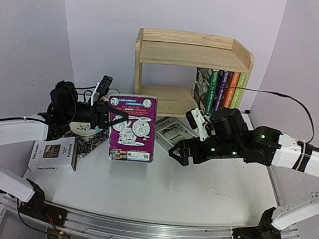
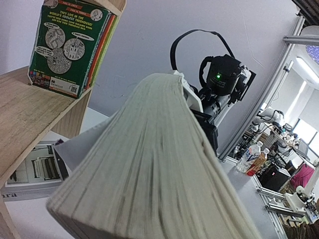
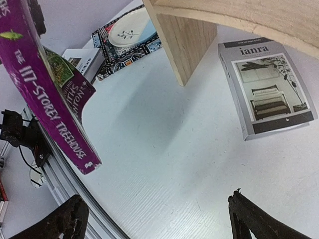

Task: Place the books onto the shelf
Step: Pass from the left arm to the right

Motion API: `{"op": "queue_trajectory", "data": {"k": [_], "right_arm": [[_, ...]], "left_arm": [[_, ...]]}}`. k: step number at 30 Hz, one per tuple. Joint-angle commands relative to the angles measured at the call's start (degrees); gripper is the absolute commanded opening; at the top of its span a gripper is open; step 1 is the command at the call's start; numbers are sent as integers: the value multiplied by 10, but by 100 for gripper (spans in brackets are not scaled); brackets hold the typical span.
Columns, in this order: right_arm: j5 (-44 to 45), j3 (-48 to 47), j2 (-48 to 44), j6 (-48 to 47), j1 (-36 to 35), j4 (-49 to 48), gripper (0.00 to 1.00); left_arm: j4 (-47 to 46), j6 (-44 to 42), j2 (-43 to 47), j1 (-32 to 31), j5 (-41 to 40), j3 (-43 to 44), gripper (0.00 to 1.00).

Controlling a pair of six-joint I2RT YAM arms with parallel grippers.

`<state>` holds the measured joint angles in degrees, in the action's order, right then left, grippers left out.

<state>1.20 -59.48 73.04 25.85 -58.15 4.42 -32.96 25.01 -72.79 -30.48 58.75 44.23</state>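
Note:
My left gripper [image 1: 108,118] is shut on the left edge of a purple book [image 1: 132,128] and holds it upright above the table, in front of the pine shelf [image 1: 193,50]. The book's page edge [image 2: 159,164] fills the left wrist view and hides the fingers. Several books [image 1: 220,90] stand at the right of the shelf's lower tier, the green one [image 2: 67,47] outermost. My right gripper [image 1: 180,154] hangs open and empty just right of the held book, whose purple spine [image 3: 45,104] shows beside its fingers [image 3: 60,224]. The grey "ianra" book [image 3: 266,89] lies flat by the shelf.
A white "Decorate" book [image 1: 53,156] lies at the front left. Behind it a plate [image 1: 86,129] sits on a dark patterned placemat [image 1: 93,141]. The shelf's side panel [image 3: 184,40] stands close ahead of the right gripper. Walls enclose the table on three sides.

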Motion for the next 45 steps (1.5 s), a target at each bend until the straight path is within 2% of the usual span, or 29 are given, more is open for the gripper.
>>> {"op": "queue_trajectory", "data": {"k": [1, 4, 9, 17, 20, 24, 26, 28, 38, 42, 45], "right_arm": [[-2, 30, -10, 37, 5, 15, 98], [-4, 93, -52, 53, 7, -77, 98], [-108, 57, -10, 34, 17, -32, 98], [-153, 20, 33, 49, 28, -21, 98], [-118, 34, 18, 90, 37, -34, 98], [-216, 46, 21, 144, 76, -126, 98], [-234, 59, 15, 160, 78, -184, 98], [-243, 50, 13, 159, 78, -199, 98], [-172, 0, 18, 93, 37, -180, 94], [-143, -27, 44, 85, 14, -182, 86], [-144, -49, 67, 88, 10, -192, 85]], "left_arm": [[-63, 10, 10, 5, 26, 28, 0], [-63, 10, 5, 5, 30, 33, 0], [-64, 15, -13, 5, 40, 45, 0], [-64, 16, -24, 5, 49, 48, 0], [-64, 10, -18, 5, 49, 45, 0], [-64, 12, -17, 5, 52, 41, 0], [-64, 13, -16, 5, 53, 41, 0], [-65, 15, -16, 4, 53, 41, 0], [-69, 22, -19, 3, 56, 43, 0], [-71, 20, -17, 1, 56, 42, 0], [-72, 20, -16, 0, 57, 41, 0]]}}
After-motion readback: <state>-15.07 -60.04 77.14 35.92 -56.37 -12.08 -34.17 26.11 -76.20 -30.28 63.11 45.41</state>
